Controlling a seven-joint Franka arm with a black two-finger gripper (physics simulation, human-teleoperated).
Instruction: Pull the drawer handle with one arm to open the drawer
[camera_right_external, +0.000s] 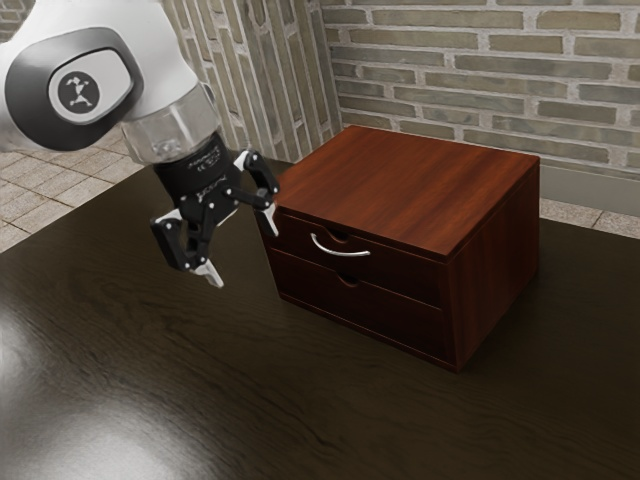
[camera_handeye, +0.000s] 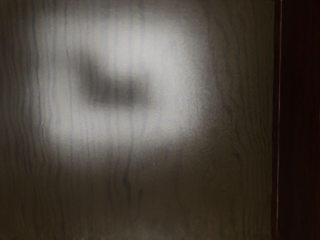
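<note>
Drawer handle: curved silver bar on the upper drawer of a dark red wooden cabinet, which stands on the dark wood table. Upper drawer front sits flush with the lower drawer beneath it, so it reads as shut. Gripper: fingers spread wide, nothing between them. It hangs above the table, just beside the cabinet's front corner on the exterior view's left, and is apart from the handle. One fingertip is near the cabinet corner; the other is lower, toward the table. Wrist view: table grain with a bright glare patch and the cabinet's dark red face along one edge. Background: brick wall.
</note>
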